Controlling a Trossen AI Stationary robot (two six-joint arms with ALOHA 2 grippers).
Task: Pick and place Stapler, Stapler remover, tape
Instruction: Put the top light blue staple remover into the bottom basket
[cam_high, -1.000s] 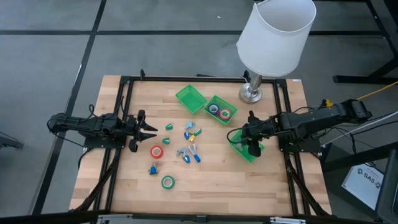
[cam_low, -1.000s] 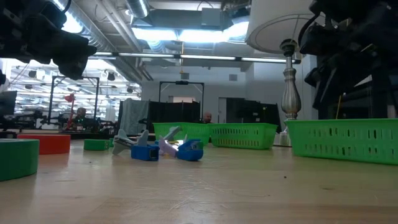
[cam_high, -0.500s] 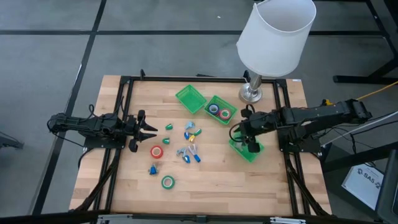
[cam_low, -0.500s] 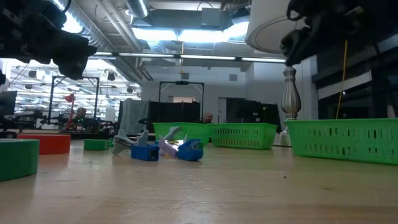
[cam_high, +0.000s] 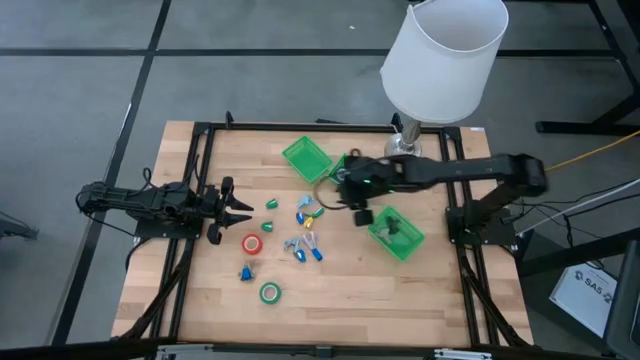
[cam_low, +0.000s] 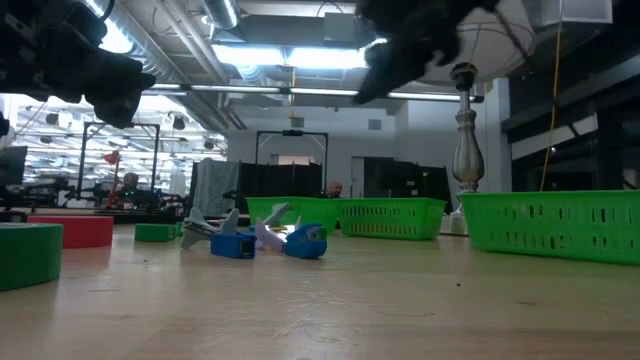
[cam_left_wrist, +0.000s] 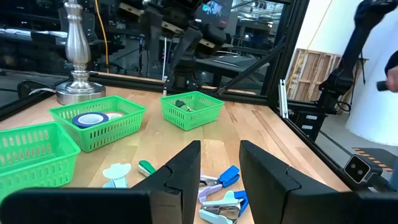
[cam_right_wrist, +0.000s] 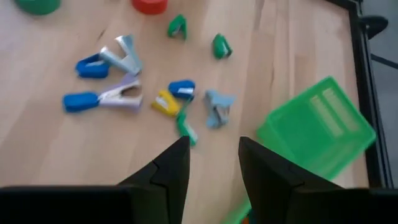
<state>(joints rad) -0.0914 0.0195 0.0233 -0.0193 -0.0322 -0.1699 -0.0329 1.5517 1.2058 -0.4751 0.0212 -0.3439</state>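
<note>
The right gripper (cam_high: 357, 196) hangs empty, fingers parted, above the loose cluster of staple removers (cam_high: 306, 240) mid-table — packed so close that a descent could nudge neighbours aside or pinch two. The left gripper (cam_high: 240, 207) waits parted beside the red tape (cam_high: 252, 243).

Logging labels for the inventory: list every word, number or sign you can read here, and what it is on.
"SAS" or similar, only partly legible: on the white sheet lying on the floor at the table's right in the high view.
Small blue-lit screen in the left wrist view: too blurred to read.
Nothing readable on the tape rolls, trays or lamp.
</note>
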